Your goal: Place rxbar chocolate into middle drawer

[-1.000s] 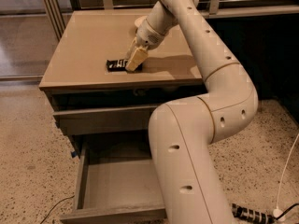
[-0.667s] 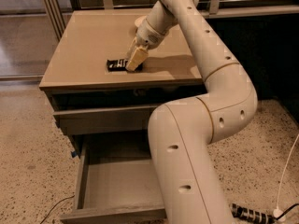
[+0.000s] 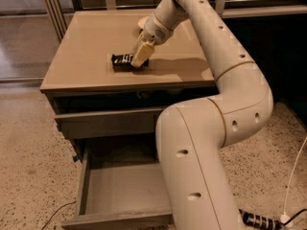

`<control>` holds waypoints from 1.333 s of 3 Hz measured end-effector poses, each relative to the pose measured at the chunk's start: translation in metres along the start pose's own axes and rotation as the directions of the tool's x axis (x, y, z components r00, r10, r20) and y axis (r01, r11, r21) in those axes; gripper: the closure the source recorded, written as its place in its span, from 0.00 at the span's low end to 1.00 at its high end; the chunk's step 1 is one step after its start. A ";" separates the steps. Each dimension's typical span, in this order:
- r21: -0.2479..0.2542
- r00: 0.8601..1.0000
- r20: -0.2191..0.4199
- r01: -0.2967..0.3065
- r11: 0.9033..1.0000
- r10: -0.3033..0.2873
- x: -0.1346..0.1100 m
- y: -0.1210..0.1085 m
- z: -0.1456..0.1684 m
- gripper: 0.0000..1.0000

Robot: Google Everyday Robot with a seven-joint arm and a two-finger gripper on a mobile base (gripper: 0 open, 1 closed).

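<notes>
My arm [image 3: 230, 104] reaches over the counter [image 3: 86, 56], so the pincer comes at the bar from above. The drawer [image 3: 82, 186] stands open well below the pincer, ready to receive. The pincer [image 3: 140, 56] grips the bar [image 3: 122, 60], which is lifted slightly off the counter. The pincer is closed.

Cream arm [image 3: 240, 104] with dark oval recesses; tan gripper [image 3: 137, 63] over tabletop [image 3: 86, 51].

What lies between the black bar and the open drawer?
In the camera view: the cabinet top's edge and a grey drawer front. The gripper is at the rxbar chocolate.
</notes>
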State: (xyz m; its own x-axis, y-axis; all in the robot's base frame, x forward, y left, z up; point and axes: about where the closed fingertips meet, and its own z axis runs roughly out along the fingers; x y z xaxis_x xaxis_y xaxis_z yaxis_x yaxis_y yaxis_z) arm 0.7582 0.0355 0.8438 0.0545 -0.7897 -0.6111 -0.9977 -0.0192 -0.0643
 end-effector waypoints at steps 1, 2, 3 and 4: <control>0.021 1.000 0.018 -0.010 1.000 0.010 0.002 0.003 -0.020 1.00; 0.029 0.999 0.042 -0.027 0.999 0.026 0.008 0.010 -0.039 1.00; 0.029 0.996 0.092 -0.023 0.999 0.021 0.012 0.021 -0.056 1.00; 0.006 0.985 0.173 0.003 1.000 -0.004 -0.004 0.064 -0.066 1.00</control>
State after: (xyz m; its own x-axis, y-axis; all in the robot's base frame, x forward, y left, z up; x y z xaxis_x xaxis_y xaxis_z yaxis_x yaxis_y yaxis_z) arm 0.6915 -0.0030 0.8945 0.0646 -0.6714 -0.7383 -0.9973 -0.0181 -0.0708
